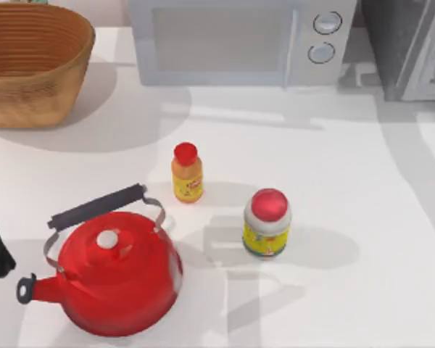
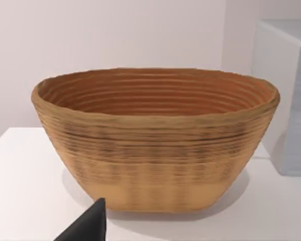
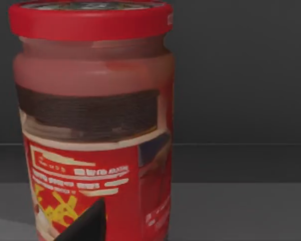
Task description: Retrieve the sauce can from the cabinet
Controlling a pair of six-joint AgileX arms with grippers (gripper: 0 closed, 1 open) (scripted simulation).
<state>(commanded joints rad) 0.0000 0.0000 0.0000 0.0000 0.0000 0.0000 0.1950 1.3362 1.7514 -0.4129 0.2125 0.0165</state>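
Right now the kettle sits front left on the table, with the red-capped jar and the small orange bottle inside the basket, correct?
Not quite. The kettle is front left, but the jar and the bottle stand on the table near the middle, apart from the basket, as the top view shows.

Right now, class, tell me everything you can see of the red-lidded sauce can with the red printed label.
The red-lidded sauce can with the red printed label stands upright on a dark grey floor, with dark grey walls behind it, seen close in the right wrist view. Its wide red lid tops a reddish, slightly see-through body. A dark brown band circles the upper part; below it, the red label carries pale lines of print and yellow marks. A dark fingertip of the right gripper shows in front of its base; whether it touches is unclear.
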